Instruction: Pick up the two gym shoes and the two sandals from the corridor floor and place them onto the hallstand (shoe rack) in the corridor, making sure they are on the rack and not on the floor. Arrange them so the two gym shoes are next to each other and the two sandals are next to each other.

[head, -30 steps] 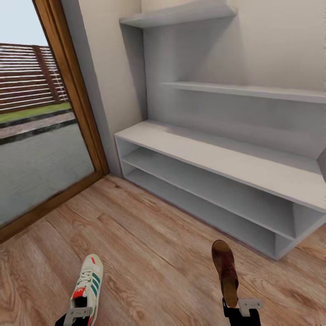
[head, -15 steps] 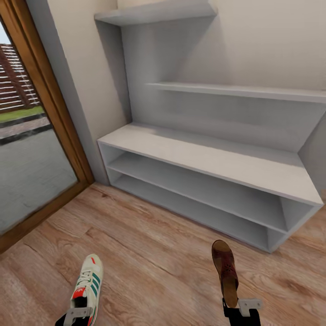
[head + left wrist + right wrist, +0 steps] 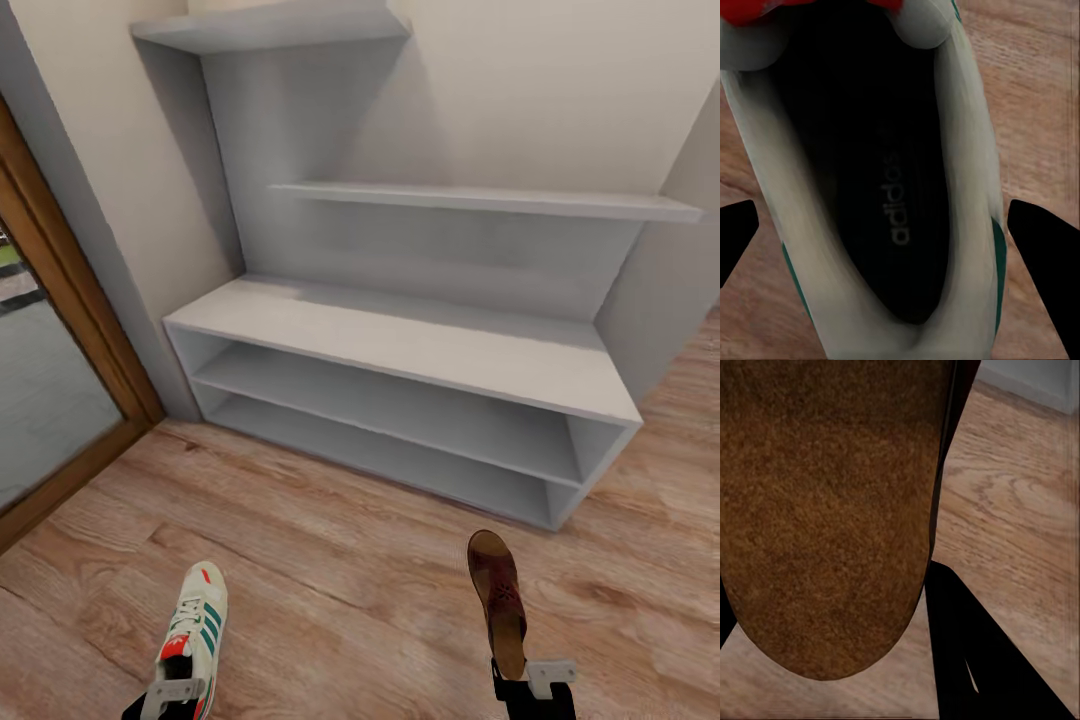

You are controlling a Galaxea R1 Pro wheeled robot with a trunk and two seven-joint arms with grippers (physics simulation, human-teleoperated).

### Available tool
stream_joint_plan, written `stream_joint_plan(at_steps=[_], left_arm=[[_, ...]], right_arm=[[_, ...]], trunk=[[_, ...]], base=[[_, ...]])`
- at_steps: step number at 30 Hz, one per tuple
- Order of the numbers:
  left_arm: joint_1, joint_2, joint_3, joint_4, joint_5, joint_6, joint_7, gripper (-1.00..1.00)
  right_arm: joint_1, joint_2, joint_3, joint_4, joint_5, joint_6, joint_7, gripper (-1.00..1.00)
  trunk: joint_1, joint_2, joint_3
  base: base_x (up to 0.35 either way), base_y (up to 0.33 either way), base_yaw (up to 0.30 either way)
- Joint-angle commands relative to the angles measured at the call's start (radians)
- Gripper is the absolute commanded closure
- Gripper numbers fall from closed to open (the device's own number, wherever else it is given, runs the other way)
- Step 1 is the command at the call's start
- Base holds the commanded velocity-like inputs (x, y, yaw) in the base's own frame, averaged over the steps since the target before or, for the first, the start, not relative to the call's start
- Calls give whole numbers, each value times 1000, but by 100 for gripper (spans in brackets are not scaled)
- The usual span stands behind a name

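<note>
Left fingers (image 3: 1042, 255) grip a gym shoe (image 3: 195, 625), right fingers (image 3: 967, 660) a sandal (image 3: 498, 595).

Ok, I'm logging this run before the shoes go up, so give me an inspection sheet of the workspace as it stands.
Surface: wood-plank floor, bare between robot and rack.
Job's things: gym shoe in left gripper; sandal in right gripper; hallstand ahead, its bench, tiers and shelves bare.
Clutter: nothing seen.
Grippers: left shut on the gym shoe, right shut on the sandal, both held clear of the floor.
Cables: nothing seen.
Surroundings: beige wall, wood-framed glass door.
</note>
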Motion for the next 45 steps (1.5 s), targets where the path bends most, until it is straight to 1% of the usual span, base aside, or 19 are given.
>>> stream_joint_plan(at_steps=[1, 5, 14, 35, 45], left_arm=[[0, 0, 6, 0, 2, -2, -7, 100], [0, 0, 6, 0, 2, -2, -7, 100], [0, 0, 5, -1, 2, -2, -7, 100], [0, 0, 5, -1, 1, -2, -7, 100], [0, 0, 5, -1, 0, -2, -7, 100]], right_arm=[[-1, 0, -3, 1, 6, -2, -4, 100], [-1, 0, -3, 1, 6, -2, -4, 100], [-1, 0, -3, 0, 6, -2, -4, 100], [-1, 0, -3, 0, 6, -2, -4, 100], [0, 0, -3, 0, 6, -2, -4, 100]], trunk=[[0, 0, -1], [0, 0, -1], [0, 0, -1], [0, 0, -1], [0, 0, -1]], base=[[0, 0, -265], [-9, 8, -265], [-130, 119, -265], [-6, 5, -265], [-149, 48, -263]])
